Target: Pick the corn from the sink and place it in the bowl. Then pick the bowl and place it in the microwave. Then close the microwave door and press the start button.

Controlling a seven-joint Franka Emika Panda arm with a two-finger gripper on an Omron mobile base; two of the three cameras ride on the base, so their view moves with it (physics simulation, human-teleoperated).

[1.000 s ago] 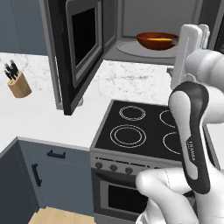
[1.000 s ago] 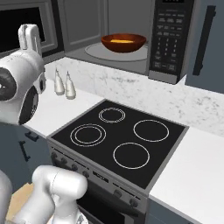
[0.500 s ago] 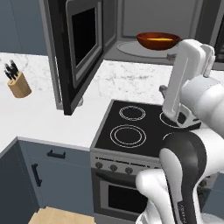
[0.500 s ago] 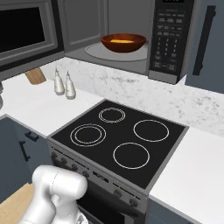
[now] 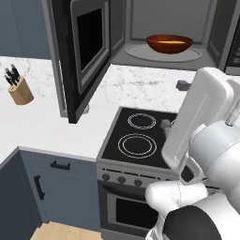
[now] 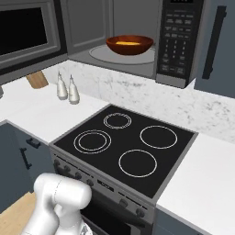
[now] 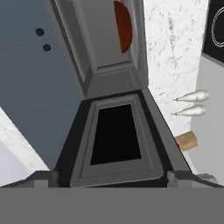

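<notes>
The bowl (image 5: 169, 43) sits on the turntable (image 6: 123, 54) inside the microwave (image 6: 137, 36), with the corn (image 6: 128, 43) lying in it, so the thing I now have to deal with is the door (image 5: 82, 51). It stands swung wide open to the left of the cavity, hanging out over the counter (image 5: 42, 119).

I judge the door to be a stiff, hinged panel, light to swing and not something to pinch: its glass window (image 7: 116, 133) looks smooth and slippery, and the frame is too broad for a grasp. Better to push flat against the frame near its free edge, far from the hinge, where least force is needed.

My gripper (image 7: 113, 181) has its fingers spread fully apart, holding nothing and touching nothing. In the hand view the door's window lies straight ahead between the two tips, with the bowl showing as a red edge beyond
</notes>
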